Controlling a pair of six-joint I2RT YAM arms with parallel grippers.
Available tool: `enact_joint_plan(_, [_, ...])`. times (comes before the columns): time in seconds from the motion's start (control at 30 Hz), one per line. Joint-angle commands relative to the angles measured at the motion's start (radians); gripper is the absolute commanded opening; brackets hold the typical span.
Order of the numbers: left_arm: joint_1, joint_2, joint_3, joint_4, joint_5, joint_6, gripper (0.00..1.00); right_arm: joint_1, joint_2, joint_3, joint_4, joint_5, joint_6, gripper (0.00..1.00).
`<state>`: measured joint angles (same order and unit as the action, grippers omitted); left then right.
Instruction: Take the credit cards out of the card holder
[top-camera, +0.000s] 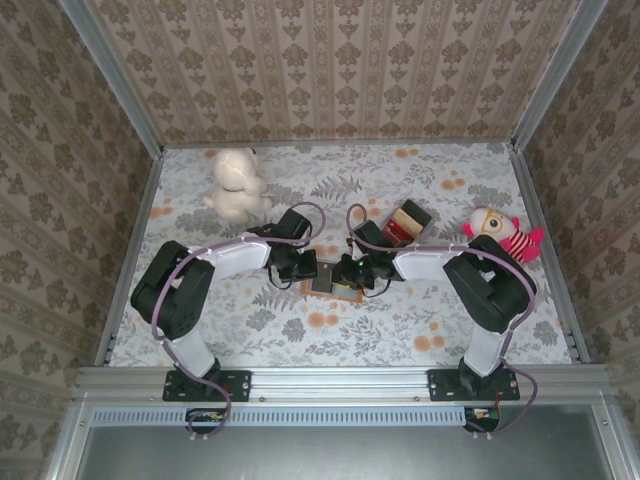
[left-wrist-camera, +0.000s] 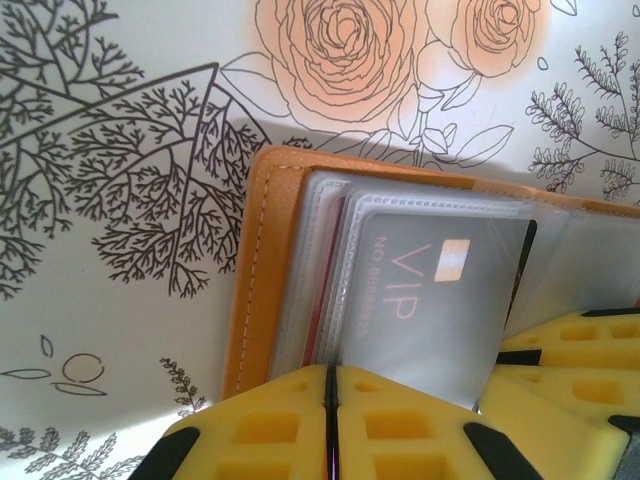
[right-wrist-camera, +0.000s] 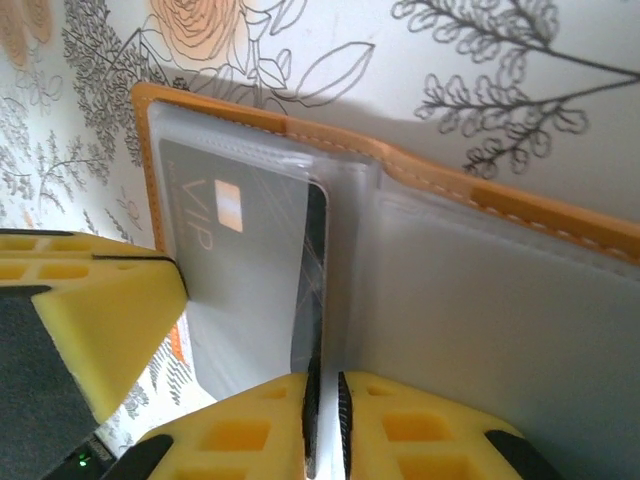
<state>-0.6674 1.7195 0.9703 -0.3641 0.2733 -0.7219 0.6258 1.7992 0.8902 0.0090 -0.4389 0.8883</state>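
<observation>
The card holder (top-camera: 335, 289) lies open on the floral cloth between both arms. Its orange-tan rim (left-wrist-camera: 258, 270) frames clear pocket pages. A grey credit card marked VIP (left-wrist-camera: 440, 300) sits in the top pocket, and a red card edge (left-wrist-camera: 318, 335) shows among the fanned pages. My left gripper (left-wrist-camera: 332, 400) is shut at the pages' near edge, with a thin reddish line in its seam. My right gripper (right-wrist-camera: 325, 420) has its jaws a narrow slit apart, with a pale pocket page and the grey card's (right-wrist-camera: 240, 260) dark edge running between them. The grippers (top-camera: 312, 270) (top-camera: 348, 272) nearly touch.
A white plush toy (top-camera: 235, 185) sits at the back left. A brown dark-topped box (top-camera: 405, 222) stands just behind my right arm, and a red-striped doll (top-camera: 505, 235) lies at the right. Patterned walls enclose the table on three sides.
</observation>
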Motion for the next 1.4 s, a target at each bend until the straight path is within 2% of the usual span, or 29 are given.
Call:
enact_joint_plan(0.0, [-0.008, 0.024, -0.041, -0.054, -0.028, 0.001, 0.10, -0.002, 0.042, -0.013, 0.081, -0.051, 0.034, 0.17])
enact_joint_plan(0.2, [-0.012, 0.023, -0.051, -0.049, -0.026, -0.003, 0.10, -0.005, 0.043, -0.028, 0.109, -0.052, 0.041, 0.16])
enact_joint_plan(0.4, [-0.013, 0.015, -0.058, -0.047, -0.030, -0.007, 0.10, -0.011, 0.035, -0.042, 0.118, -0.044, 0.041, 0.07])
enact_joint_plan(0.53, [-0.013, -0.009, -0.053, -0.073, -0.058, -0.003, 0.19, -0.018, 0.010, -0.049, 0.091, -0.030, 0.031, 0.03])
enact_joint_plan(0.67, [-0.010, -0.033, -0.054, -0.086, -0.072, 0.004, 0.22, -0.026, -0.018, -0.053, 0.024, -0.018, 0.003, 0.02])
enact_joint_plan(0.97, [-0.010, -0.040, -0.044, -0.087, -0.066, 0.024, 0.17, -0.038, -0.018, -0.059, -0.027, -0.011, -0.024, 0.02])
enact_joint_plan(1.27, [-0.008, -0.142, 0.001, -0.065, -0.050, 0.093, 0.13, -0.038, -0.012, -0.050, 0.004, -0.035, -0.019, 0.04])
enact_joint_plan(1.37, [-0.009, -0.129, 0.006, -0.046, -0.019, 0.091, 0.13, -0.038, 0.002, -0.048, 0.015, -0.040, -0.014, 0.04])
